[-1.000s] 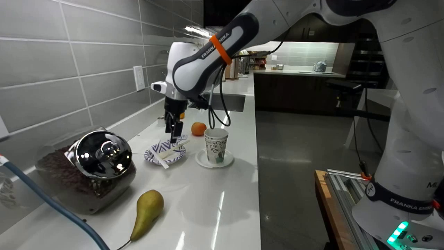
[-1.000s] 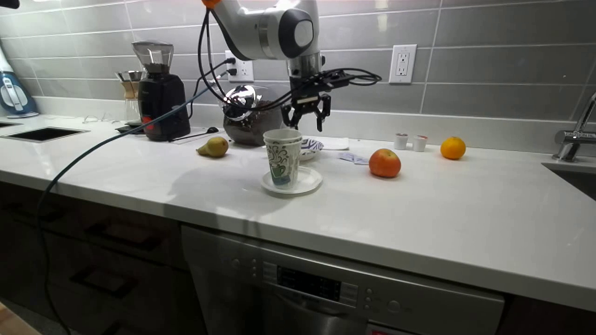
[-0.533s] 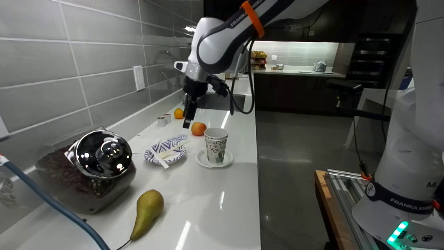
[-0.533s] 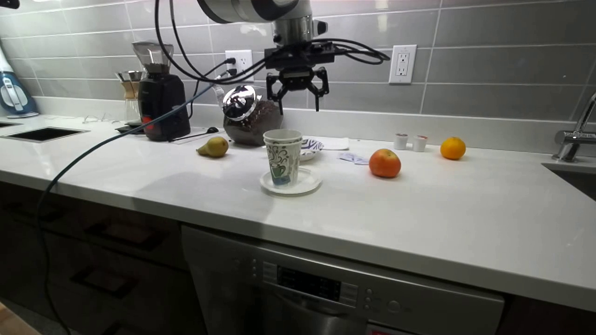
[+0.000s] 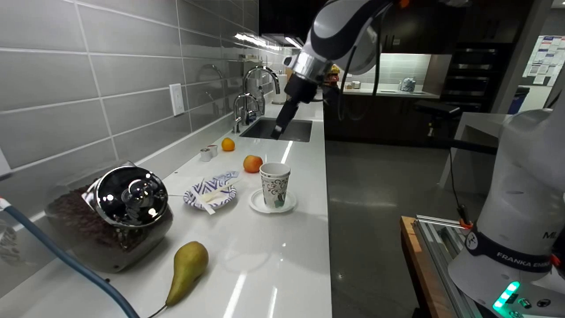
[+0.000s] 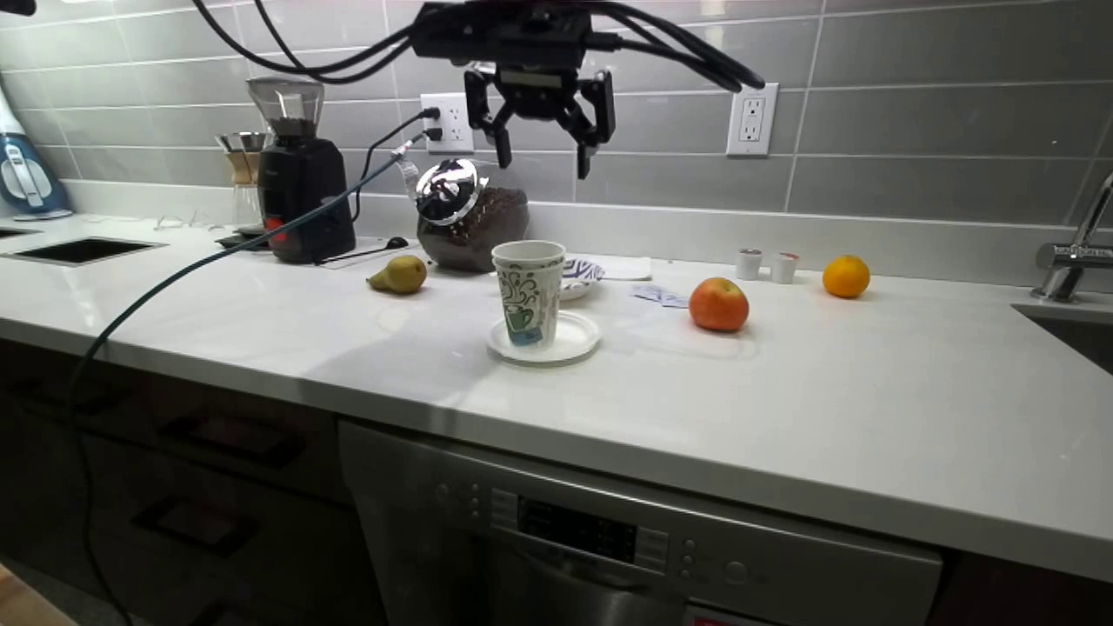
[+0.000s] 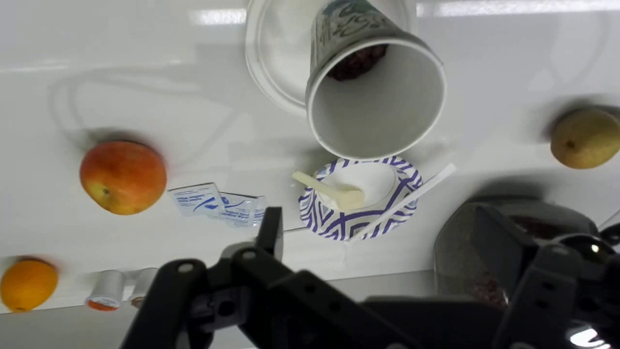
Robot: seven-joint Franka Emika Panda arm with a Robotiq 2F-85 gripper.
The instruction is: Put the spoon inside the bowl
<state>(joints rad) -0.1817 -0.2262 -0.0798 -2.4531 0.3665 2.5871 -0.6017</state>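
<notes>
My tool (image 6: 543,163) hangs high over the surface (image 6: 783,391), jaws spread with nothing between them. In the wrist view the pale spoon (image 7: 331,192) lies in the blue-patterned bowl (image 7: 380,177): its head sits in the hollow while the handle leans out over the rim, likely because it's too long to fit inside. A slim white stick (image 7: 402,203) crosses the rim away from that handle. I judge the placing done; the height, I'd guess, gives me clearance over the stacked paper cups (image 6: 528,296).

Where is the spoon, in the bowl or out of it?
In: the wrist view shows the spoon with its head inside the striped bowl and its handle sticking out past the rim.
</notes>
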